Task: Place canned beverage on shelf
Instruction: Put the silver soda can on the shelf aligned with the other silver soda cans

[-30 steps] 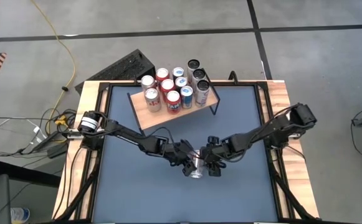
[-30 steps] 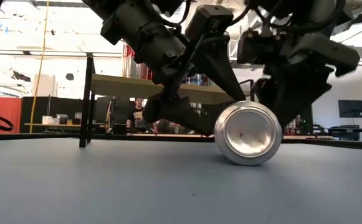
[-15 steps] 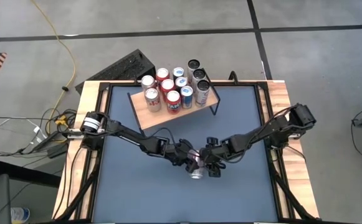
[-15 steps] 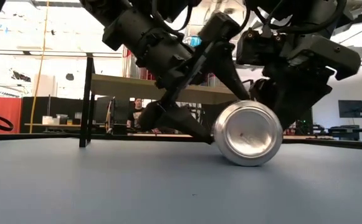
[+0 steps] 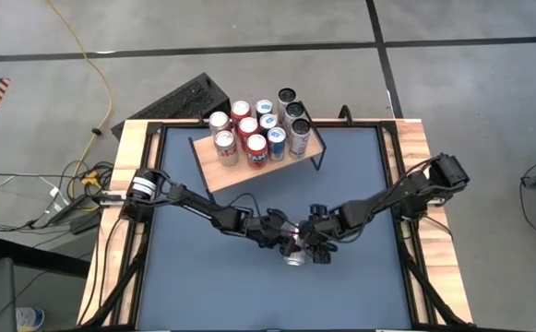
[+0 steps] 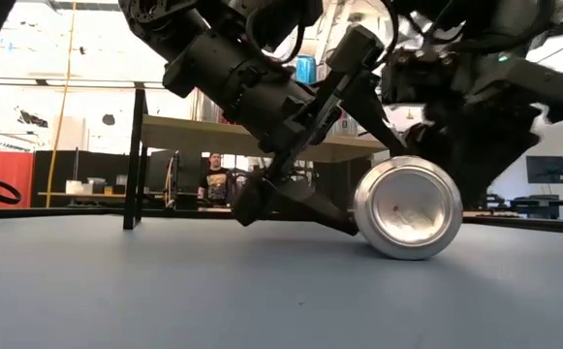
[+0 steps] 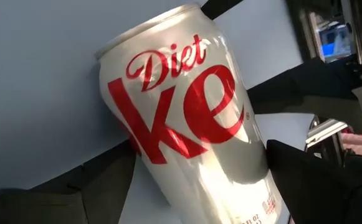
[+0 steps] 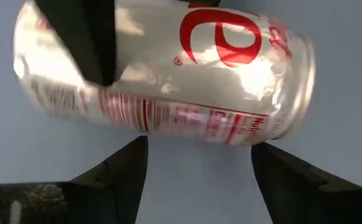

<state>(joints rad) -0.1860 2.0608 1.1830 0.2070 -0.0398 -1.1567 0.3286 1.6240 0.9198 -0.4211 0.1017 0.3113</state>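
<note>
Two robot arms are converging on a silver can (image 5: 294, 255) that is lying on its side on the blue surface (image 5: 203, 277), its flat end facing the low camera. The left tool (image 5: 283, 242) is reaching in from one side and the right tool (image 5: 314, 247) from the other, so the can is sitting between them at the middle of the surface.

The left wrist view is showing that arm's own dark fingers spread wide to either side of the can's body, while the right tool's open fingers are still short of it; whether any pad is already pressing on the metal cannot be told. In the low view the left tool's lower finger (image 6: 296, 201) is running down to the surface just beside the can's rim.

Well away from both tools, at the far edge, the shelf (image 5: 254, 170) is already carrying about a dozen upright cans (image 5: 256, 129), leaving bare board on its near side.

The step in hand appears to be securing the fallen can. Doing it well likely calls for one tool bracing the round body so it is not rolling off, while the other is closing squarely across the middle, not the slippery end. The can would then need turning upright before being set down on the shelf's bare part, clear of its neighbours.
</note>
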